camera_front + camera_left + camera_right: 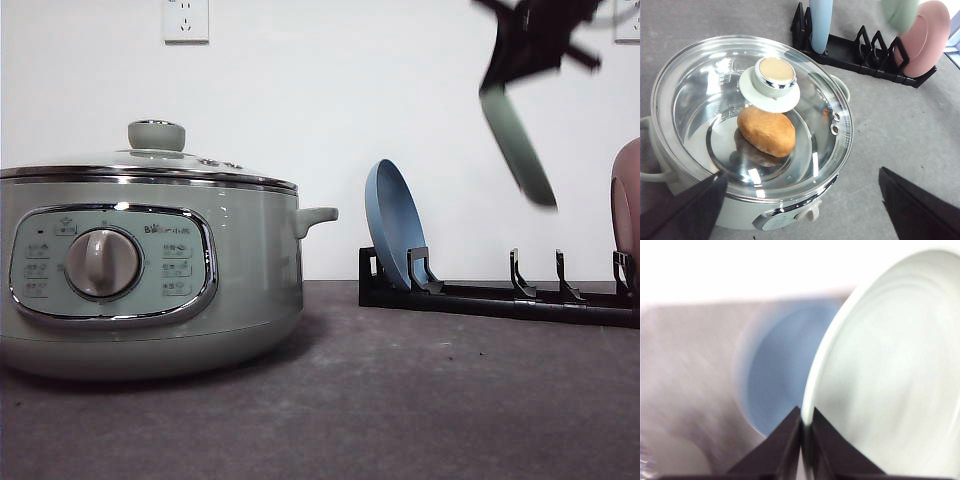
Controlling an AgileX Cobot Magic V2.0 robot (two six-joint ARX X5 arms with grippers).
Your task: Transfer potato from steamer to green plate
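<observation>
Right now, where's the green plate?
The green plate hangs tilted in the right gripper, in the air at the upper right of the front view, above the rack between the blue plate and pink plate.

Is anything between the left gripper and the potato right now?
Yes. The glass lid sits closed on the steamer, covering the potato. The open left gripper hovers off to the side of it.

Orange-brown potato (766, 131), mint-green plate (517, 145), sage steamer (240, 270)

Orange-brown potato (766, 131) lies inside lidded steamer (150, 280); green plate (516, 145) hangs tilted in air.
</observation>
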